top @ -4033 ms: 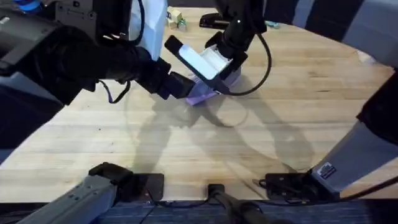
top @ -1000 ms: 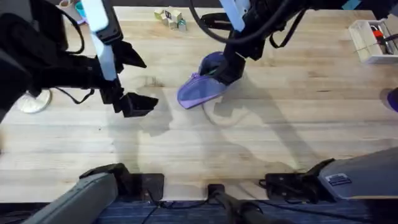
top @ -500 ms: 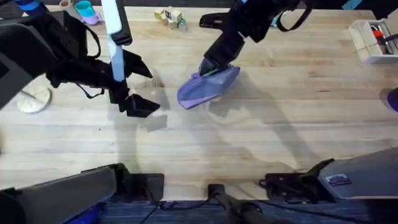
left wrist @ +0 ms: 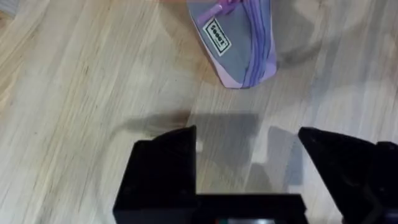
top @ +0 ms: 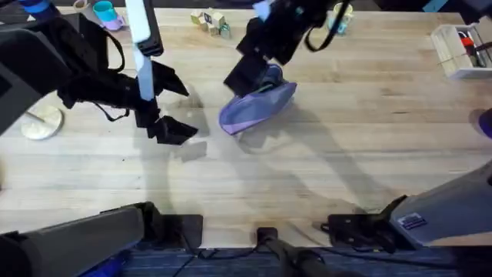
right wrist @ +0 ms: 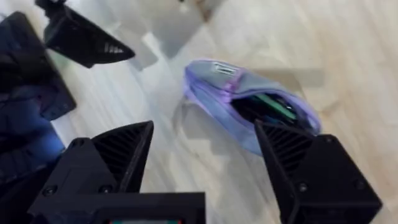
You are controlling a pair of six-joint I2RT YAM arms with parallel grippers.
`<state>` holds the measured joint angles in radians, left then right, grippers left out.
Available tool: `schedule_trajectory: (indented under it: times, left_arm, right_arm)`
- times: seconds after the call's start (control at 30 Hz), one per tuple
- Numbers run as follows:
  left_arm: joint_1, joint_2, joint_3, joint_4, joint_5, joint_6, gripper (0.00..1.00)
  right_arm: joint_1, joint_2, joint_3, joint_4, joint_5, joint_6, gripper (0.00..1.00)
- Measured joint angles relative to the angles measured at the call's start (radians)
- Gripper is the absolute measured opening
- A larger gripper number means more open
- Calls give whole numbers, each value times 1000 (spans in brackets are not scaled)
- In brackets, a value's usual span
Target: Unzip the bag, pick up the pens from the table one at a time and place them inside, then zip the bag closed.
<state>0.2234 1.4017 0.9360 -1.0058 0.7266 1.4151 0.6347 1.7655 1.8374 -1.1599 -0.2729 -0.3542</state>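
We see the bag (right wrist: 249,106) lying on the table (top: 369,146) with its zip partly undone, dark items and something green showing inside. The right tool (right wrist: 205,149) hangs spread just above it. The left tool (left wrist: 249,155), also spread and empty, hovers nearby.

Light falls evenly and brightly from above on the desk (top: 369,131); the pale wood shows no harsh glare, only a soft sheen in the left wrist view; broad, soft-edged grey shadows of the arms spread across the planks below the bag (top: 257,105), several overlapping, which suggests more than one lamp; the right tool (top: 250,73) is smeared by motion blur in the overhead view; the left arm close under the camera looms dark and soft; in the wrist views the left tool (left wrist: 249,168) and right tool (right wrist: 205,168) sit fairly sharp in the foreground; the right wrist view is hazy behind its own fingers.
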Motion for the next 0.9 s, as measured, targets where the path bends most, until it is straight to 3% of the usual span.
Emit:
schedule_trajectory:
  times: [0.5,0.9]
  left_arm:
    - [0,0,0,0,8,0,993]
    - [0,0,0,0,14,0,993]
  right_arm:
    - [31,18,0,79,-21,10,997]
    - [31,141,0,118,-21,10,996]
